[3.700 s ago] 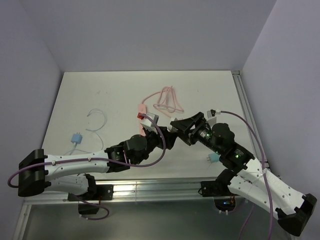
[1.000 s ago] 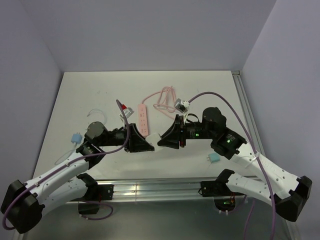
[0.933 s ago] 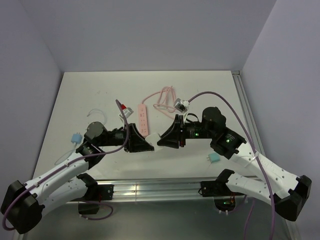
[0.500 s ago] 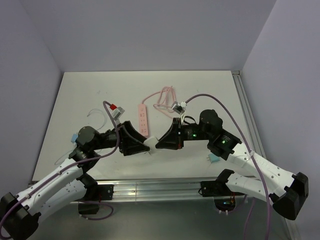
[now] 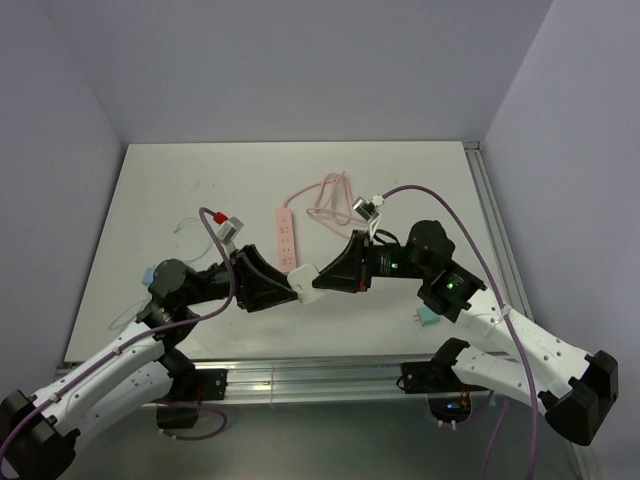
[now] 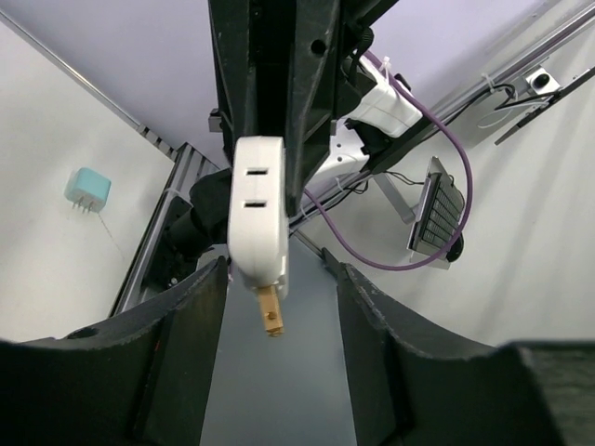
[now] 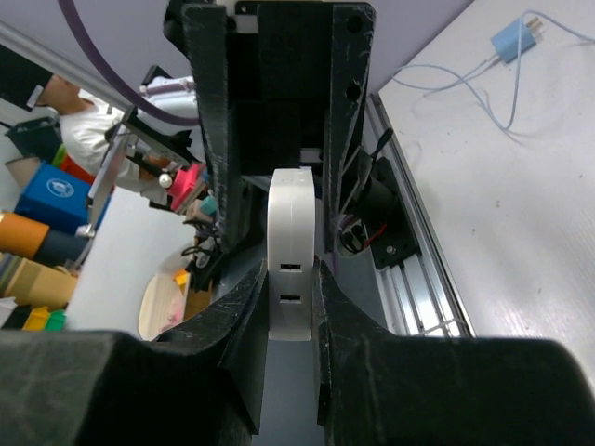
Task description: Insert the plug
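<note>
My white surface (image 5: 200, 170) sits in a corner between plain lavender walls (image 5: 300, 70). A metal rail (image 5: 300, 378) runs along its near edge and another down its right side. Soft, even light.

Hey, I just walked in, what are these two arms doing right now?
The arms meet over the table. The right gripper is clamped on a white adapter block; the left gripper has its jaws open on either side of it. The pink power strip lies flat behind them, and two teal plugs lie on the table, one by each arm, neither held.
</note>
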You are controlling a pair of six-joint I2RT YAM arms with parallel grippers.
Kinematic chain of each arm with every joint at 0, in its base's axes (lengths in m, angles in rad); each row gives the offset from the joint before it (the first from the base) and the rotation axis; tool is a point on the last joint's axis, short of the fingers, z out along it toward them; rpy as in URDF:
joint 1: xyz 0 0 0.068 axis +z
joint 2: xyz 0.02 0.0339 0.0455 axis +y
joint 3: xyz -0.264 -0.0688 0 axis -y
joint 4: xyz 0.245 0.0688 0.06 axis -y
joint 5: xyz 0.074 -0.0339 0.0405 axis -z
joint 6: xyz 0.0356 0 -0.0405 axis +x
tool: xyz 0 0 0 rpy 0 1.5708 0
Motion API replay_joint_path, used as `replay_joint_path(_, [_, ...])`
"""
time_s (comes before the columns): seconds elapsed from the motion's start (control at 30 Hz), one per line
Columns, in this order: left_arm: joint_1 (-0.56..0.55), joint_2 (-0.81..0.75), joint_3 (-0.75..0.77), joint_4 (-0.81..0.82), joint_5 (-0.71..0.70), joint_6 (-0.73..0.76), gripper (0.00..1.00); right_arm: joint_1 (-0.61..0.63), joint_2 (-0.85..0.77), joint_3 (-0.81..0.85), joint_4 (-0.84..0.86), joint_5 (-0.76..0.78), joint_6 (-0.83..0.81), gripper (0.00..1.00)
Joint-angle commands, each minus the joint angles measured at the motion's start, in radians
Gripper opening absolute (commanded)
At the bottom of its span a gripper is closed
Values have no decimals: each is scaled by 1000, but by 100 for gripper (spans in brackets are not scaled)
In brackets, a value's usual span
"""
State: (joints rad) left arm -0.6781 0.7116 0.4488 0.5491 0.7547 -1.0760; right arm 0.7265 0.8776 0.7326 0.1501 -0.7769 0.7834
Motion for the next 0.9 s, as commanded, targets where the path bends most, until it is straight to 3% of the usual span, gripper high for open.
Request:
replay_joint_path(0.0, [0,12,-2,83,12,-9,55,-10,4,5,117,-4,71,0])
replay_joint_path(0.17, [0,8,-9,97,6,-18,45,-15,29,17,157,-22,112,0])
replay_joint_path(0.27, [0,-1,-6,95,-3,-18,20,-15,46,16,193,-56,125,0])
replay_joint_path(0.37, [0,-8,-2,94,-18,-24,2,-15,54,-1,224,-81,135,0])
replay_joint_path(0.47, [0,-8,-4,113,-26,-33,1,-15,54,-9,233,-84,132,18])
replay_joint_path(0.5, [0,-9,-5,121,-31,-38,1,-15,54,-10,229,-82,128,35])
replay_joint_path(0.6, [0,-11,-12,134,-43,-51,1,-13,50,-4,226,-82,123,46])
replay_joint_path(0.87, [0,18,-6,146,-43,-78,0,-12,81,13,250,-94,123,41])
